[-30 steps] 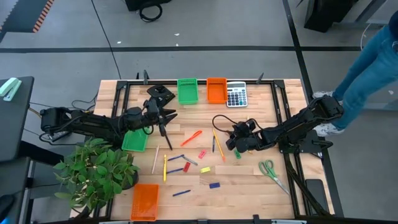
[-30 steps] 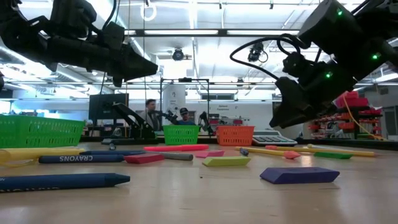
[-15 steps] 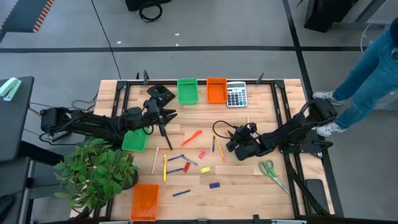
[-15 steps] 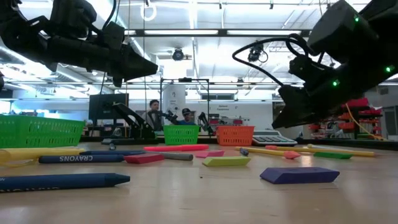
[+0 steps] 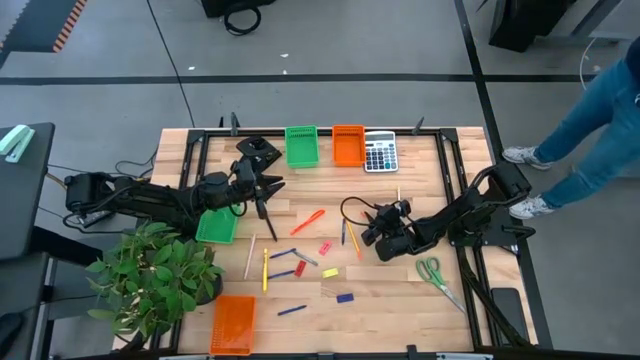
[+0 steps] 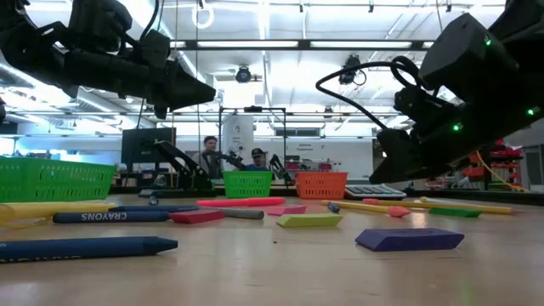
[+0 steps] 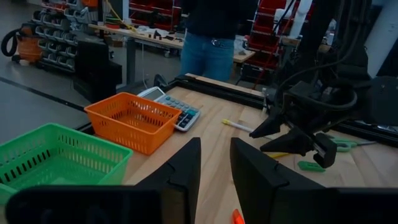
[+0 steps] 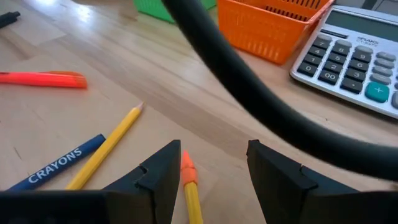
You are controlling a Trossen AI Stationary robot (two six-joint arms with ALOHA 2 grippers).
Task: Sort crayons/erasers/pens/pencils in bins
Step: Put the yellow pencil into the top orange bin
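**Right gripper hovering open over a pencil; stationery lying loose on the table**

The pencils, crayons, pens and erasers are lying scattered across the middle of the wooden table [image 5: 420, 175], outside every bin. A long orange-red pen [image 5: 309, 220] is lying diagonally near the centre, with a pink eraser [image 5: 325, 248], a yellow eraser [image 5: 330, 272] and a blue eraser [image 5: 345, 297] spread out nearer the front edge. A yellow pencil [image 8: 107, 148] and a dark blue crayon [image 8: 57, 164] printed "CRAYONS" are lying side by side just ahead of the right gripper [image 5: 372, 231], and a second pencil with an orange end [image 8: 189, 186] is lying between that gripper's fingers [image 8: 158, 173], which are standing apart with nothing clamped.

A green bin [image 5: 302, 146] and an orange bin [image 5: 348, 145] are sitting side by side at the far edge, next to a grey calculator [image 5: 379, 153]. Another green bin [image 5: 216, 226] is sitting at the left side, and a second orange bin [image 5: 233, 324] at the front left corner.

The left gripper [image 5: 266, 195] is hanging above the table beside the left green bin, its fingers [image 7: 180, 171] parted by a narrow gap and holding nothing.

Green-handled scissors [image 5: 435, 272] are lying to the right, a potted plant [image 5: 155, 275] is standing at the left front, and a person in jeans [image 5: 595, 110] is standing beyond the table's right side.
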